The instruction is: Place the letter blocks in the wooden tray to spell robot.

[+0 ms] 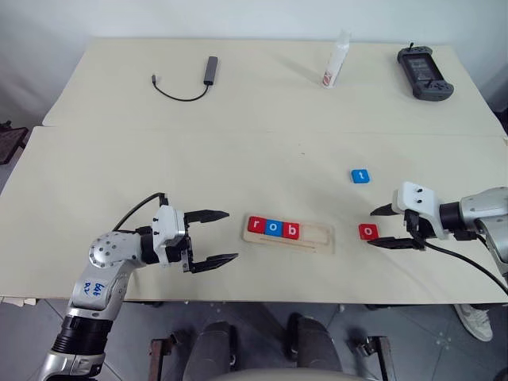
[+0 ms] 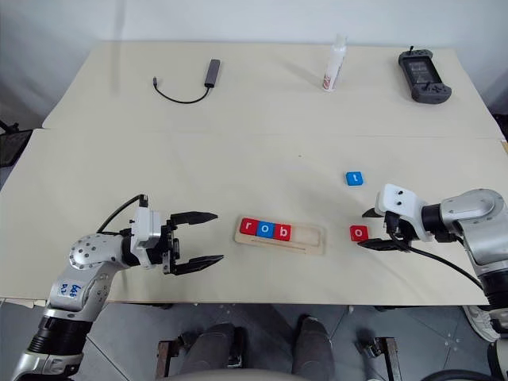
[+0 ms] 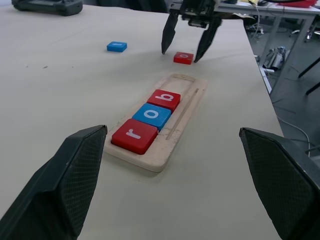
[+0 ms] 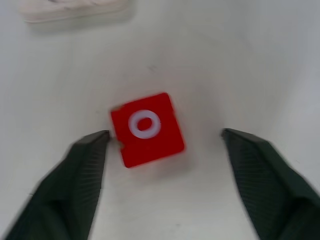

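Pale cream table (image 1: 238,159) carries everything, two tops butted together with a seam running across.

Right hand (image 1: 387,228) sits low over the near top with its two black fingers spread apart, one on each side of a red "o" block (image 1: 368,231) that lies flat on the table; the right wrist view shows a gap between the block and each finger, so nothing is gripped. Left hand (image 1: 216,237) hovers at the other end of the tray, pointing toward it, its fingers also wide apart and empty.

Between the two hands lies the wooden tray (image 1: 317,238), one long pale holder. Three blocks sit in its left part, side by side and touching: a red "r" (image 1: 255,225), a blue "o" (image 1: 274,228) and a red "b" (image 1: 292,230). Its right part is bare wood.

A blue "t" block (image 1: 361,175) lies alone farther back, apart from the tray. That makes five blocks: three red, two blue.

On the far top stand one white bottle (image 1: 337,62), one dark handheld controller (image 1: 425,71) and one grey adapter with a black cable (image 1: 190,83).
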Tool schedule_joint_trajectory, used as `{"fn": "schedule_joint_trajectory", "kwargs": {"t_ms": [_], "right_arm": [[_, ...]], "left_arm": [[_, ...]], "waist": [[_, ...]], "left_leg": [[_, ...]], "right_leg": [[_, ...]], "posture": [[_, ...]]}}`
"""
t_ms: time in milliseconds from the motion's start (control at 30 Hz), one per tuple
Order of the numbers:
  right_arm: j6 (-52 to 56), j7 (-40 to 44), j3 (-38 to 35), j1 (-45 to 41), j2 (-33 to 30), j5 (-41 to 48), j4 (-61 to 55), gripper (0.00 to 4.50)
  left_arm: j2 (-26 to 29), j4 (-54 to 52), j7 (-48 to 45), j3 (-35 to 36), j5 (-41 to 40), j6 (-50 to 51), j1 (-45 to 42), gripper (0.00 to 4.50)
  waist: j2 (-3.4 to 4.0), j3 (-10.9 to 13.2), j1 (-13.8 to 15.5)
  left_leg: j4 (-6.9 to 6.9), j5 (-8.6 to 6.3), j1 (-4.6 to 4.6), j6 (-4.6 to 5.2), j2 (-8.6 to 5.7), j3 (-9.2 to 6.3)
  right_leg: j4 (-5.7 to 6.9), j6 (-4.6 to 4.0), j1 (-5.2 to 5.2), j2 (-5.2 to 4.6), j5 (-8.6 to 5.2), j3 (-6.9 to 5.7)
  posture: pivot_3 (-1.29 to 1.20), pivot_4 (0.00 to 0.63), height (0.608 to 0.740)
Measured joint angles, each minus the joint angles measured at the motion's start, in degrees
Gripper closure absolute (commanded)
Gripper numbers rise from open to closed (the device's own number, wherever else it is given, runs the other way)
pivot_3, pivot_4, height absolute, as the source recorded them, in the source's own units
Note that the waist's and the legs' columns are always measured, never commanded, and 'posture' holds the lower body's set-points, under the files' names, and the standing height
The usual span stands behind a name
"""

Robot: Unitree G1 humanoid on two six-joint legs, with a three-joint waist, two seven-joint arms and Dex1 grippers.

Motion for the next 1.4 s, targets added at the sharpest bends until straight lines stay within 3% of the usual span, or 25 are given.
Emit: {"fn": "schedule_joint_trajectory", "kwargs": {"t_ms": [100,133,300,533,733,1133,1400], "right_arm": [[-0.83,0.32,-0.04,0.20,0.39,0.09,-0.06,3.01],[-1.27,0.32,-0.14,0.36,0.52,0.09,-0.08,3.05],[-1.59,-0.01,-0.26,0.25,1.41,0.12,-0.84,3.05],[17.21,-2.01,0.70,-4.47,3.43,4.12,-17.10,3.05],[28.58,-7.33,7.01,-5.32,9.12,4.41,-25.03,3.05],[30.47,-10.48,10.41,-6.53,10.02,2.94,-25.77,3.05],[31.62,-11.92,10.66,-7.04,10.85,3.57,-26.09,0.32]], "left_arm": [[0.04,0.01,-0.34,0.00,0.00,-0.35,-0.16,0.00],[0.04,0.04,-0.34,0.00,0.00,-0.57,-0.23,0.00],[0.04,0.53,-0.32,0.01,0.04,-0.98,-0.27,0.00],[-0.07,1.15,0.30,-0.01,0.50,-1.35,-0.29,0.00],[-0.12,1.10,1.60,0.00,0.74,-1.35,0.30,0.00],[0.08,-0.74,3.15,0.49,0.75,-1.35,2.31,0.00],[0.08,-0.75,3.68,1.10,0.75,-1.35,2.34,0.00]], "waist": [[0.00,0.00,0.02],[0.00,0.00,0.01],[0.00,0.00,0.00],[0.06,0.02,0.14],[0.06,0.02,0.57],[0.06,0.02,0.15],[0.05,0.01,0.08]], "left_leg": [[0.00,0.00,0.00,0.00,0.00,-0.01],[0.00,0.00,0.00,0.00,0.00,-0.01],[0.00,0.01,0.00,-0.01,0.01,-0.01],[0.02,0.01,-0.02,-0.03,0.03,-0.13],[0.04,0.01,-0.05,-0.03,-0.02,-0.16],[0.03,0.01,-0.05,-0.03,-0.02,-0.09],[0.03,0.01,-0.04,-0.03,-0.02,-0.09]], "right_leg": [[0.00,0.00,0.00,0.00,0.00,0.00],[0.00,0.00,0.00,0.00,0.00,-0.01],[0.01,0.00,0.00,0.00,0.00,0.00],[0.04,-0.01,-0.03,0.01,0.00,0.01],[0.04,-0.01,-0.05,-0.03,0.00,0.00],[0.05,-0.01,-0.05,-0.02,0.00,-0.02],[0.06,-0.01,-0.04,-0.02,0.00,-0.02]], "posture": [[0.00,0.150,0.740],[0.00,0.150,0.740],[0.00,0.150,0.740],[0.00,0.150,0.740],[0.00,0.150,0.740],[0.00,0.150,0.740],[0.00,0.150,0.740]]}}
